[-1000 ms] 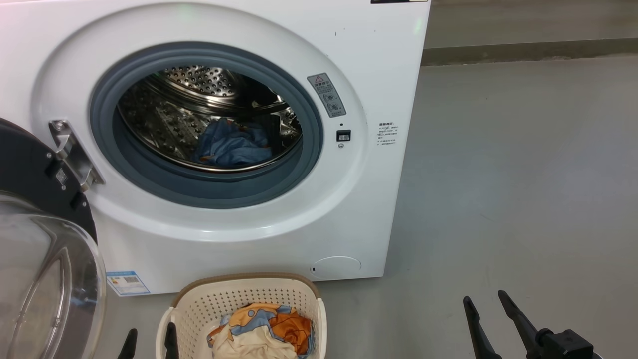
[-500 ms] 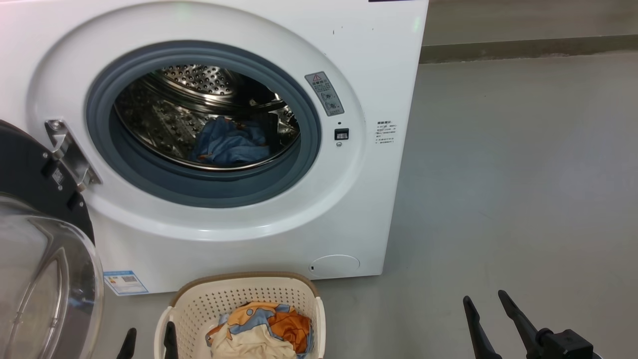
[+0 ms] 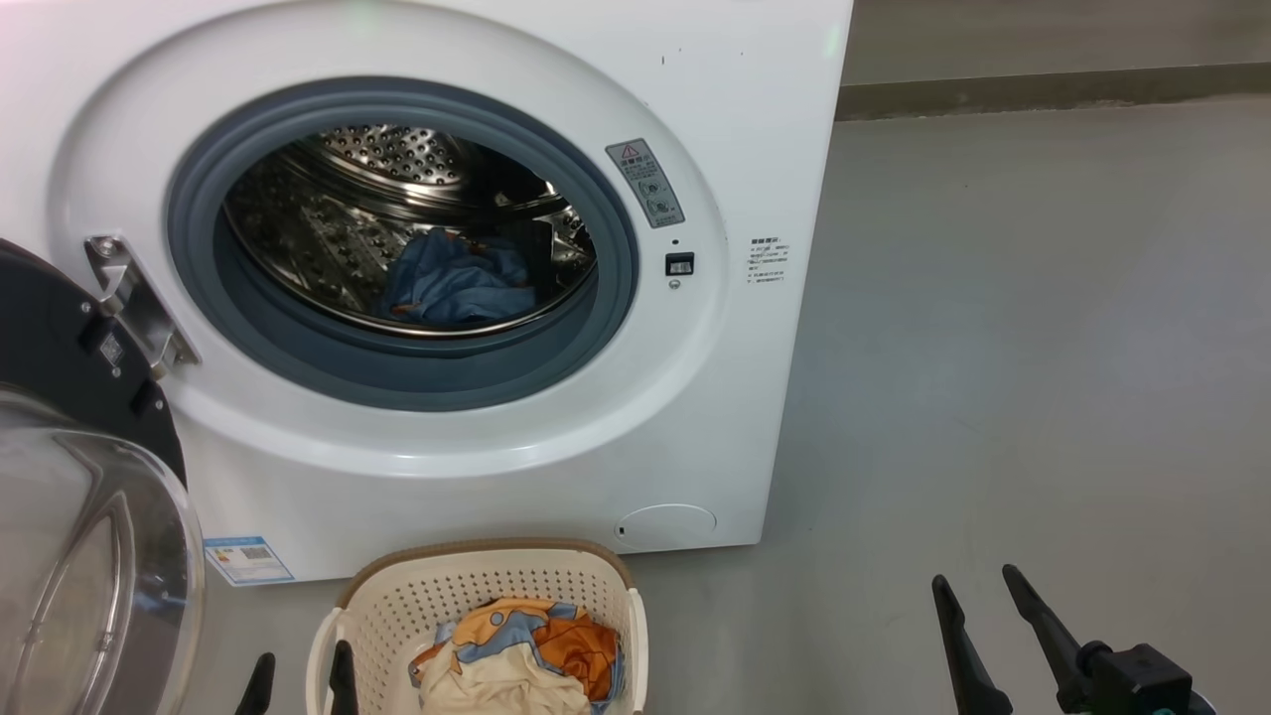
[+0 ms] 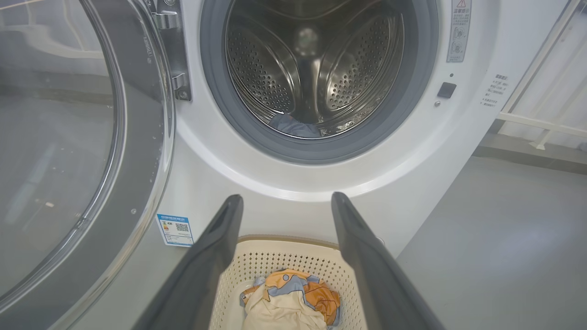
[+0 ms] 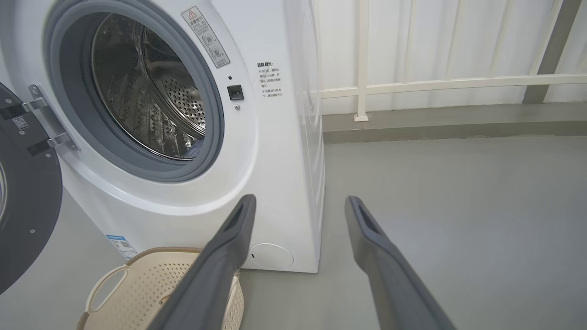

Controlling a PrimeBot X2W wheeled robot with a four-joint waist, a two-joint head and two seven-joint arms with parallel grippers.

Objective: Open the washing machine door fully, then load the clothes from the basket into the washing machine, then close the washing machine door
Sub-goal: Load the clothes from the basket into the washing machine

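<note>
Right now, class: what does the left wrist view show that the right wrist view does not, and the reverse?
Left wrist view: the cream-and-orange garment lying in the basket, and the door's glass window. Right wrist view: the machine's side panel and the basket's white handle. Both: the steel drum, grey gasket and blue label sticker.

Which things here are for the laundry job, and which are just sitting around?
For the job: washing machine, its open door, basket, cream-and-orange garment in the basket, blue garment in the drum.
Just there: white railing, warning sticker, blue label sticker.
</note>
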